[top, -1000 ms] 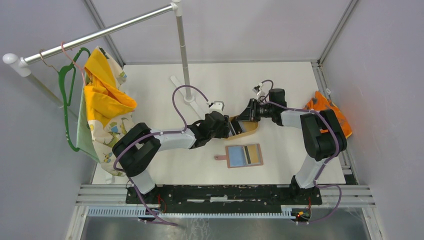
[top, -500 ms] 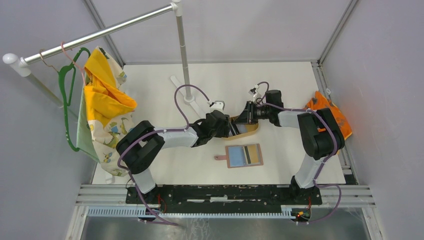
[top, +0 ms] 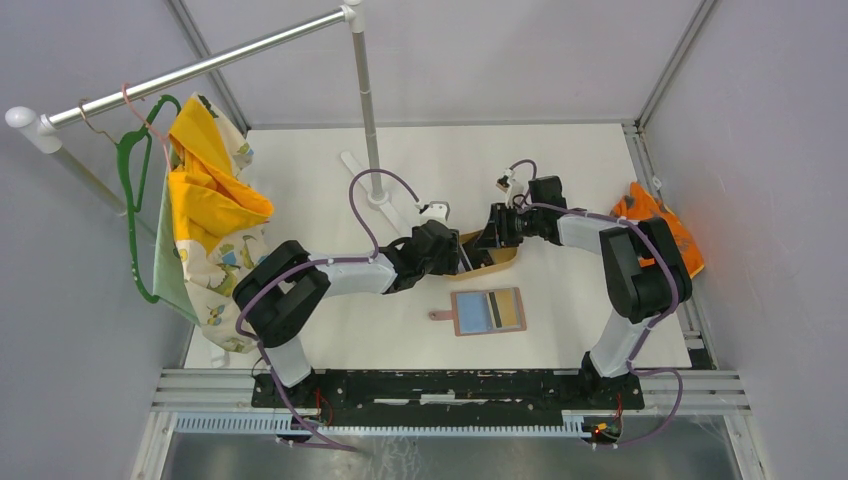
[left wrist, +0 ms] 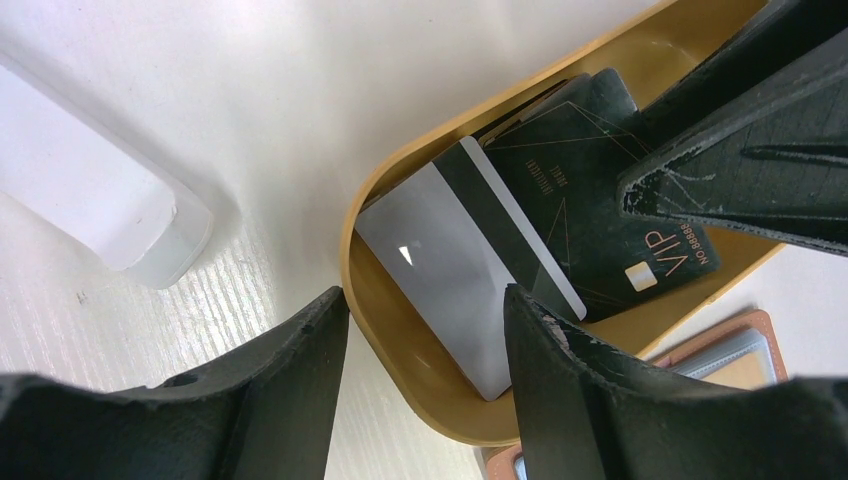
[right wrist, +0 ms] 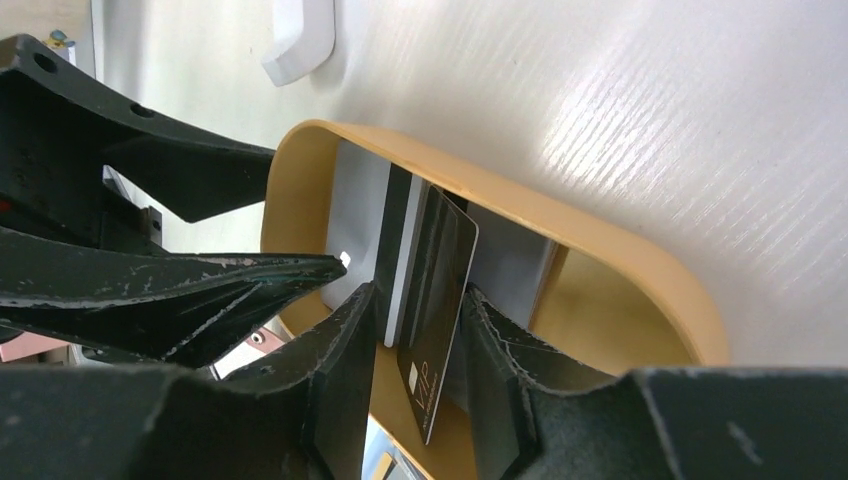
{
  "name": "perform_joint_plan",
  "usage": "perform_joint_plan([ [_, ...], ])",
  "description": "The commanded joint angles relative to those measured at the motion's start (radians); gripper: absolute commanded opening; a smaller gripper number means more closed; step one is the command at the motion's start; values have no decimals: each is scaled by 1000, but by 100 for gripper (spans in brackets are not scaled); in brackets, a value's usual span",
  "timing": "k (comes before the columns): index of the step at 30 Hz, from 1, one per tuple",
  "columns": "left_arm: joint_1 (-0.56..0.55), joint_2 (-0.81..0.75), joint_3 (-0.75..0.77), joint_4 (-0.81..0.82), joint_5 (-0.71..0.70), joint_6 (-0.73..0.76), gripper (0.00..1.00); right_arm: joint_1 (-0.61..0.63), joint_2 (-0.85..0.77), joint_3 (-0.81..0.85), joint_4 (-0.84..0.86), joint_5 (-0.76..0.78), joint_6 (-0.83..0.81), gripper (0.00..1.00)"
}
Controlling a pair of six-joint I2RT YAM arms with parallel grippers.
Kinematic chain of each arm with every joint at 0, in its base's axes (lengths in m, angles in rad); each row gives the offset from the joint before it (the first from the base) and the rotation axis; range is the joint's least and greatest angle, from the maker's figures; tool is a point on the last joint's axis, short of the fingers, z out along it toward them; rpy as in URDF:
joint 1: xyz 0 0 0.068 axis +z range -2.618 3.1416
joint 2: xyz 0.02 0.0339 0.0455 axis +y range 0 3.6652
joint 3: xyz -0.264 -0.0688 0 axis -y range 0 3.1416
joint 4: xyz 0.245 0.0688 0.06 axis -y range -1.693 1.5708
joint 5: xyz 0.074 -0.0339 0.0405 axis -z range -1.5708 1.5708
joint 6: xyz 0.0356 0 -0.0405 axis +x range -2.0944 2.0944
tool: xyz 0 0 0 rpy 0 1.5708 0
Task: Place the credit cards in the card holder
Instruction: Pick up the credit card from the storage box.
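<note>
Tan and oval, the tray [top: 497, 262] sits mid-table with both arms crowding over it from either side. Inside are at least three of the credit cards [left wrist: 520, 220], among them a silver card [left wrist: 440, 265] with a dark stripe, resting against the tray's end wall, and a black card [left wrist: 590, 200] marked VIP beside it. The left gripper [left wrist: 425, 305] hangs over that end with its fingers apart, straddling the rim and the silver card, clamped on nothing. The right gripper [right wrist: 415, 300] reaches in from the other side, its jaws also apart, the black card standing between them with a gap showing on one side. Nearer the arm bases, close to the tray but not touching it, the card holder [top: 487, 311] lies open and flat on the white table [top: 580, 160], with a blue card [top: 477, 313], a striped card [top: 494, 310] and a gold card [top: 510, 309] side by side in it. Behind the tray a rail's pole [top: 365, 110] rises from a white foot [top: 378, 197]; a yellow cloth [top: 205, 190] hangs at the left, and an orange cloth [top: 650, 210] lies at the right edge.
</note>
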Motion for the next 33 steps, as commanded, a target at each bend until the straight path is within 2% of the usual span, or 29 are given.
perform_joint_plan([
  [1,3,-21,28,30,4,-1,64,4,-1,37,-29,-12,-45,42],
  [4,4,-30,27,28,9,-1,64,5,12,38,-30,-24,-42,38],
  [9,4,-72,16,28,20,-1,64,1,9,37,-16,-23,-4,10],
  [12,3,-117,4,22,21,2,65,-24,-24,27,23,-58,44,1],
  [22,3,-335,-99,55,55,25,66,-135,-196,-158,408,-204,415,0],
  [26,4,-496,-240,222,142,43,67,-171,-272,-277,646,-225,683,0],
  [30,6,-636,-368,417,267,65,77,-185,-358,-343,700,-198,817,0],
  [33,13,-663,-398,495,370,83,82,-186,-411,-394,760,-180,929,0],
])
